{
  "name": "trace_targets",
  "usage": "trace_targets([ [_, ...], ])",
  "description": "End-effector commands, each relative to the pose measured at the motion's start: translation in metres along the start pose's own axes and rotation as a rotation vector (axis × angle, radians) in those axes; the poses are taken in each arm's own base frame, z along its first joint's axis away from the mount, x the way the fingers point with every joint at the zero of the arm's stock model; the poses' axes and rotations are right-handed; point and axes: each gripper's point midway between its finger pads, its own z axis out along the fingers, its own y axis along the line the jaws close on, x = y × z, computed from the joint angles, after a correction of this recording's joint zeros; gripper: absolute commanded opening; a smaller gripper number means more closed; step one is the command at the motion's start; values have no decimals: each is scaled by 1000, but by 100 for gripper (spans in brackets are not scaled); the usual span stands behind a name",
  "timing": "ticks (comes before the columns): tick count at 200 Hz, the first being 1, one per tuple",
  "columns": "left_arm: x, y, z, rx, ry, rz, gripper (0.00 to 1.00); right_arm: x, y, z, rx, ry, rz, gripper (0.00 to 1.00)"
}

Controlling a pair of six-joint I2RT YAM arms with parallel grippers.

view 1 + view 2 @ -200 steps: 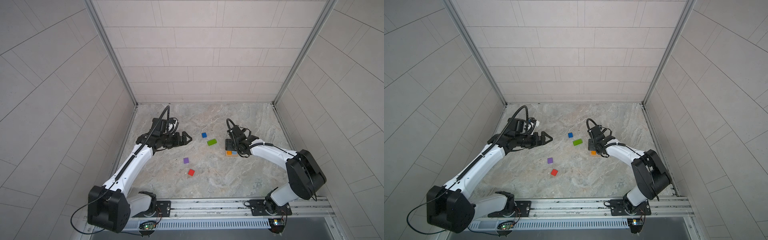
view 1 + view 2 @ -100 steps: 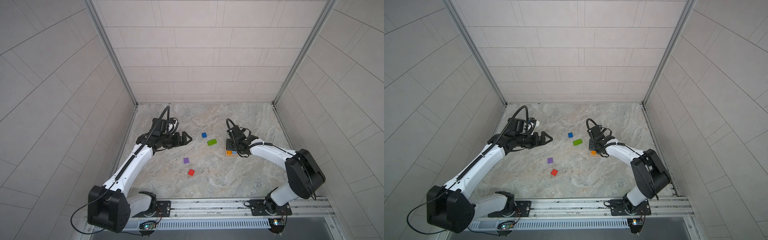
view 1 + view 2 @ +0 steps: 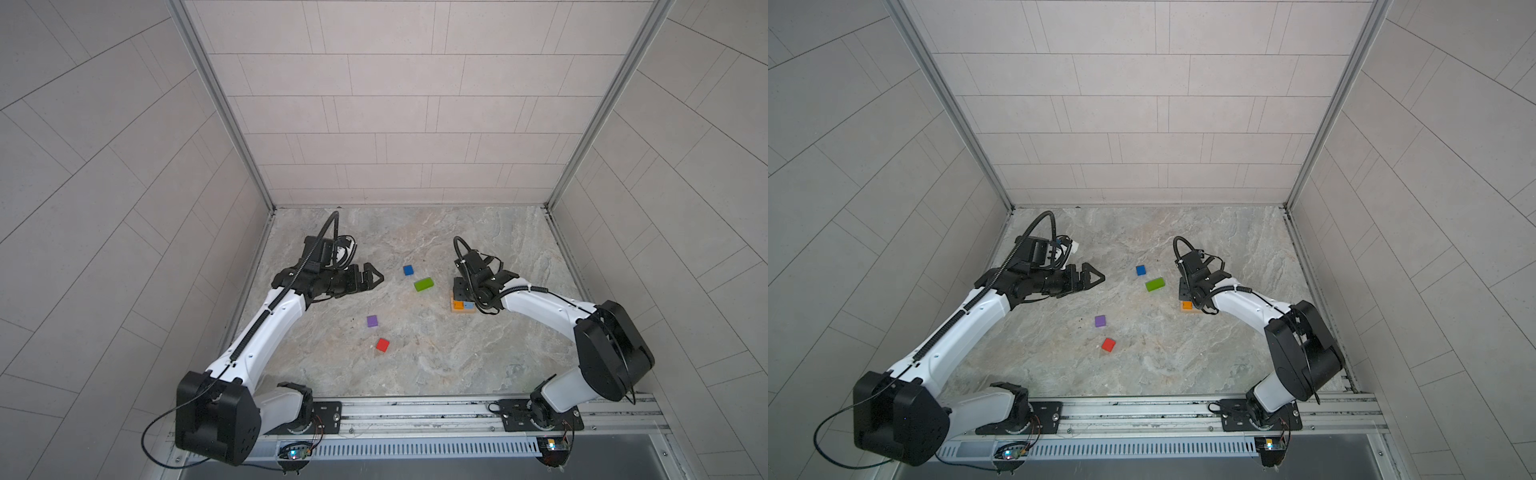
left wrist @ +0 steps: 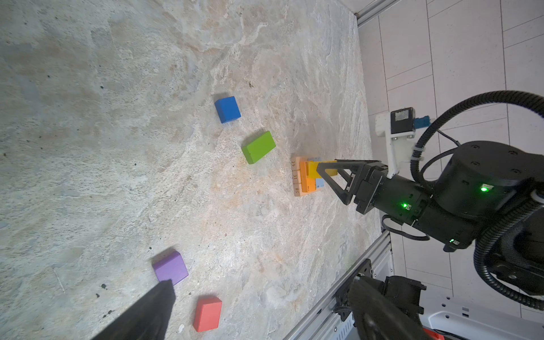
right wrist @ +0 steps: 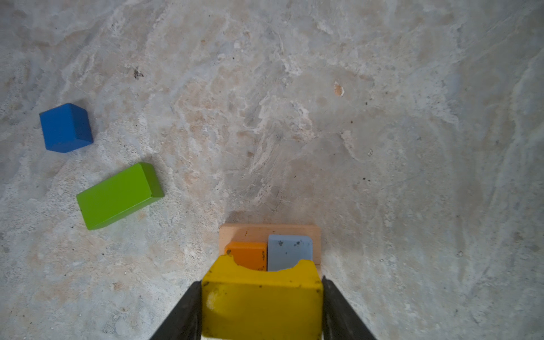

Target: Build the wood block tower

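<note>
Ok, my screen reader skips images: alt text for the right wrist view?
The right claw grips a yellow block over an orange block and a light-blue block on tan wood. A green block and blue cube lie nearby.

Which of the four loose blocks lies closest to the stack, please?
The green block, the only oblong one; the blue cube, purple cube and red cube lie farther from the stack.

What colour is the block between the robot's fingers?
Yellow. The block shows best in the right wrist view, gripped by the right end effector.
</note>
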Motion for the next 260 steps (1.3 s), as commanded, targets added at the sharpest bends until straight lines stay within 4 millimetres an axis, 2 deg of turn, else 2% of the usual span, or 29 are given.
trace_targets([
  [1, 1, 0, -1, 6, -4, 3, 100, -4, -2, -13, -7, -13, 19, 51],
  [106, 1, 1, -1, 4, -5, 1, 100, 7, -2, -8, -5, 23, 3, 51],
  [260, 0, 1, -2, 6, -6, 1, 100, 10, -5, 0, 22, 36, -6, 51],
])
